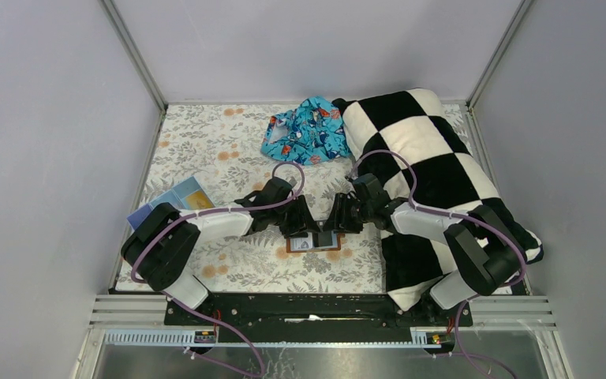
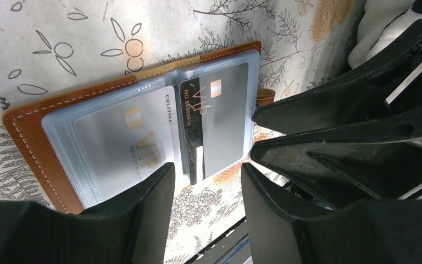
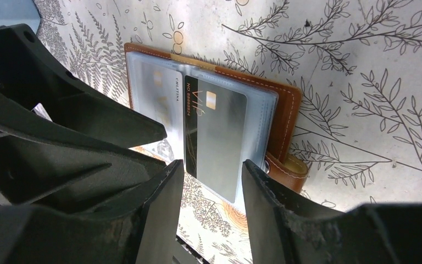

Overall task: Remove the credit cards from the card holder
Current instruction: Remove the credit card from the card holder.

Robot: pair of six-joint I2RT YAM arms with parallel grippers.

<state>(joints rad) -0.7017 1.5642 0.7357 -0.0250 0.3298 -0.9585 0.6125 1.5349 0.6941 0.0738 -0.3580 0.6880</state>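
Ok, top view: card holder [image 1: 289,245] open flat on floral table [image 1: 205,150], front-center, between my L gripper [image 1: 303,227] and R gripper [image 1: 334,224], both low over it. Checkered pillow [image 1: 426,150] on R side, blue cloth [image 1: 304,130] at back.

L wrist: credit cards [image 2: 121,143] in clear sleeves, pale one beside dark-stripe card [image 2: 225,110]. My L fingers spread, nothing pinched; tips by holder's edge, contact unclear.

R wrist: R fingers spread too, gap at dark-stripe card's end, no grip. Snap tab [image 3: 288,168] at holder's side.
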